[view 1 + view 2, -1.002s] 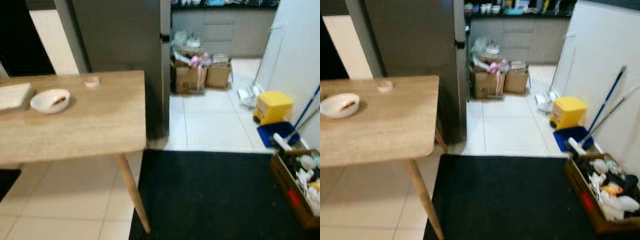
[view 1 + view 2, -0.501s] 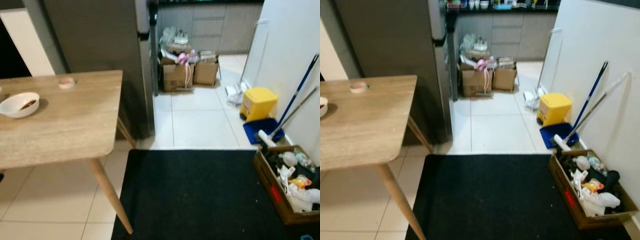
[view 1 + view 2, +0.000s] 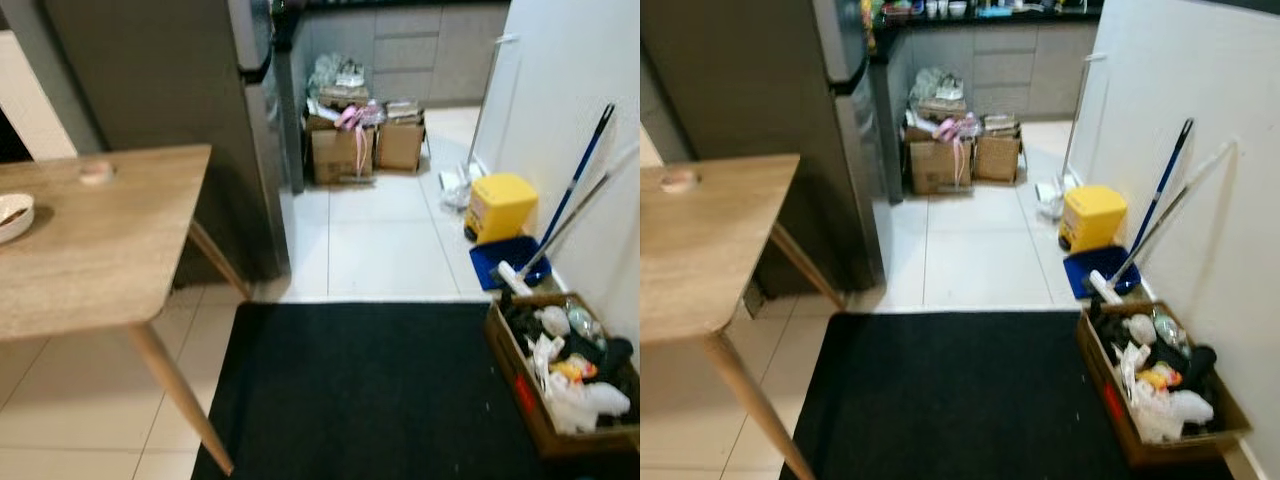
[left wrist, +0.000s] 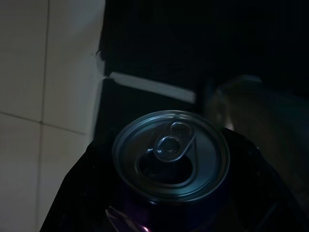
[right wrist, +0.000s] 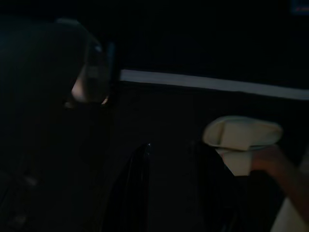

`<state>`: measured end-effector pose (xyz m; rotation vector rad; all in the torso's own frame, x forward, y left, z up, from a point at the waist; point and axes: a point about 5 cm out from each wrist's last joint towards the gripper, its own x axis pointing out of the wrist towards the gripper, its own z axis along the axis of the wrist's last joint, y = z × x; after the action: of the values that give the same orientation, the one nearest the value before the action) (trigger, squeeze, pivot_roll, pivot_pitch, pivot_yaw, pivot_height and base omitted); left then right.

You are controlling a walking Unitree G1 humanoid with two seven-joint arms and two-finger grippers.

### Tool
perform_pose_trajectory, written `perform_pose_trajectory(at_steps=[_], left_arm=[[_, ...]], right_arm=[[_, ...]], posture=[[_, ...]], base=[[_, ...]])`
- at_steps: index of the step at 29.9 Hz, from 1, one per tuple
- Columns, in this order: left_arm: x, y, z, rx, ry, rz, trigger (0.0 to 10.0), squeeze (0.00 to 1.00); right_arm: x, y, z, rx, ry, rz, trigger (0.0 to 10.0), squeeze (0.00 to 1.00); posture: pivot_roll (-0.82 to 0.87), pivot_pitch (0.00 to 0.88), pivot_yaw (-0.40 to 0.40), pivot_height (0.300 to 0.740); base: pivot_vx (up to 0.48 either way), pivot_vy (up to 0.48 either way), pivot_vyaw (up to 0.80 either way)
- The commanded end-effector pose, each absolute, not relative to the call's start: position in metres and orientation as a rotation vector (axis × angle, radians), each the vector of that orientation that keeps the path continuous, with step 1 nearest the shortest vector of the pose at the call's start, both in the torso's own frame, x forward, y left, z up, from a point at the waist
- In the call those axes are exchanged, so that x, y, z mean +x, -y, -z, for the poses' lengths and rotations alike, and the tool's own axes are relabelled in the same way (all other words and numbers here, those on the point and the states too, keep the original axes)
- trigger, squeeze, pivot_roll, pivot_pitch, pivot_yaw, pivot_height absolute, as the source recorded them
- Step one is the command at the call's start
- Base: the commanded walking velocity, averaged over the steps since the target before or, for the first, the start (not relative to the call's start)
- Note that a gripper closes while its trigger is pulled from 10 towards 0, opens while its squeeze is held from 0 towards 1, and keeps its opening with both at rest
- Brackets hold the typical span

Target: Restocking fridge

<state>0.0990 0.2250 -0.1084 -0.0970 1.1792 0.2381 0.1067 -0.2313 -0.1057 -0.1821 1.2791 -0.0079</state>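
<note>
— Silver lid, pull tab unbroken: that drink can (image 4: pixel 171 154) sits upright in the left gripper (image 4: pixel 166 212), whose black fingers (image 4: pixel 77 193) are closed against its sides, seen from the left wrist.

— And below that gripper?

— A black mat (image 3: pixel 370 390) and pale floor tiles (image 4: pixel 43 72), well beneath the can.

— The fridge?

— The grey fridge (image 3: pixel 160 100) stands ahead of the grippers and to the robot's left, door closed, behind a wooden table (image 3: pixel 90 240) with a white bowl (image 3: pixel 12 215) and a small round pink thing (image 3: pixel 96 173).

— The right gripper?

— The right gripper (image 5: pixel 169 193) hangs in shade; two dark fingers (image 5: pixel 133 193) are dimly visible with a gap between them, nothing in it.

— Elsewhere?

— Ahead to the right: cardboard boxes (image 3: pixel 362 145), a yellow bin (image 3: pixel 500 205), a blue dustpan (image 3: pixel 510 262), mops (image 3: pixel 570 205) on the white wall, a full box of clutter (image 3: pixel 565 370).
</note>
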Motion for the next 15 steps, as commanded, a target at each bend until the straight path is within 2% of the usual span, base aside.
perform_pose_trajectory(at_steps=[1, 15], left_arm=[[0.0983, -0.2261, 0.1085, -0.075, -1.189, -0.234, 10.0, 0.0], [0.1022, -0.2195, 0.1088, -0.078, -1.183, -0.204, 10.0, 0.0]], right_arm=[[0.1024, 0.2301, 0.1071, -0.17, -1.29, 0.012, 10.0, 0.0], [0.1025, 0.2307, 0.1069, -0.169, -1.289, 0.01, 10.0, 0.0]], posture=[[-0.09, 0.0, 0.011, 0.74], [-0.09, 0.0, 0.007, 0.74]], base=[[0.0, 0.0, 0.0], [0.0, 0.0, 0.0]])
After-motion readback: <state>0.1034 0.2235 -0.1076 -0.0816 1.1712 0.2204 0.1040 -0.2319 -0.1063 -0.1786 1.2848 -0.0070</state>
